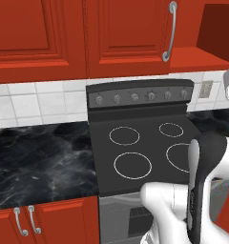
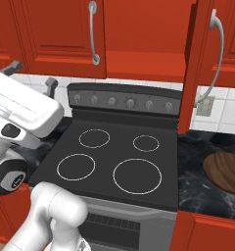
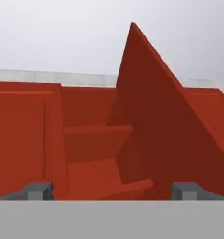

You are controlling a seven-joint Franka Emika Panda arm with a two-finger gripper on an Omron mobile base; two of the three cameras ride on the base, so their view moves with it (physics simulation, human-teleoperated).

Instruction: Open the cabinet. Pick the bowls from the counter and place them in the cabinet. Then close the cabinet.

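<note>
Here the jaws stand wide apart and empty, touching nothing, facing the cabinet (image 3: 132,135), whose right door (image 2: 195,63) is swung open. Two curved handles show, one per door. One brown bowl (image 2: 226,171) sits on the bench (image 2: 207,186), right of the stovetop (image 2: 109,157).

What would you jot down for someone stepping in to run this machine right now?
End effector: open, holding nothing, facing the tall red double-door cabinet.
Cabinet: right door swung open, red inside shelf visible; left door shut.
Dark brown wood-grain bowl: on the glossy black marble counter, right of the black stovetop.
Done: cabinet partly open.
Left: move the bowls in, close up.
</note>
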